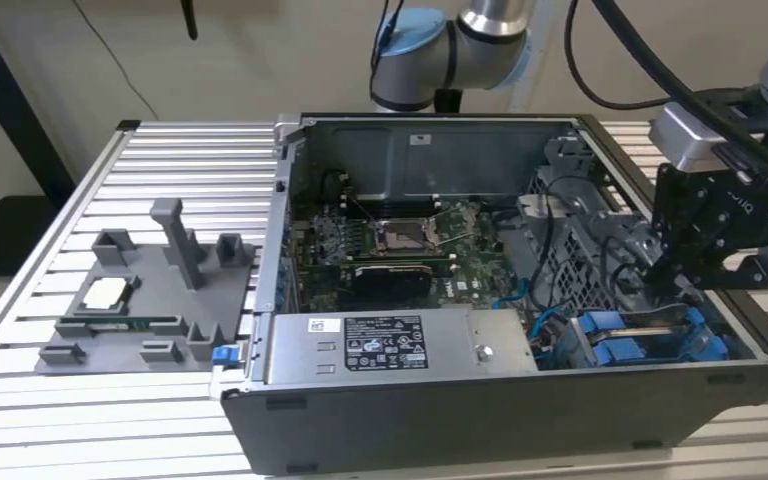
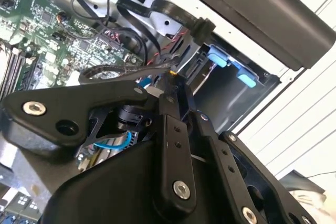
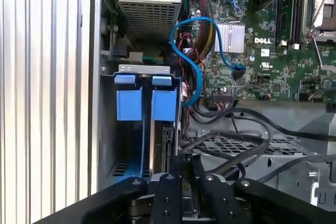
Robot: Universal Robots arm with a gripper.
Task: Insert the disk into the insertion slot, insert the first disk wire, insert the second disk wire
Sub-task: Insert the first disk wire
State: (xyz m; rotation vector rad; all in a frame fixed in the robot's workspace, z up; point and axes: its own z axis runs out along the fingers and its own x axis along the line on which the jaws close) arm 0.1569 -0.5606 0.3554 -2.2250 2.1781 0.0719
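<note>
Find the flat silver-grey disk in its bright blue plastic carrier frame (image 3: 164,106) standing on edge inside the rectangular grey sheet-metal insertion slot (image 3: 142,68), just beside a second blue plastic carrier (image 3: 128,103) in the same bay. In the exterior view, look for that bay at 4 o'clock from the green motherboard (image 1: 398,235), in a corner of the open black computer case (image 1: 491,425).

See the black linkage gripper (image 1: 671,280) (image 2: 170,74) (image 3: 185,163) hanging just over the bay, drawn narrow, tips nearly together among loose black cables (image 3: 236,145). Cannot tell whether anything is pinched between them.

Also inside the case: a grey power supply box with stickers (image 1: 384,345) at 6 o'clock from the motherboard, and a thin light-blue cable (image 3: 184,51) looping between board and bay.

Under it all, a slatted aluminium table (image 1: 91,430). At 9 o'clock from the case, a grey moulded fixture plate (image 1: 157,340) carrying a pale square part (image 1: 104,292) and a green strip (image 1: 131,322). Behind, at 12 o'clock, the grey-and-blue arm (image 1: 471,40) against a beige wall.

Tight around the bay: case walls close at 3 and 6 o'clock, cables crowding at 10 o'clock. Open above, with bare slats at 7 o'clock of the table.
</note>
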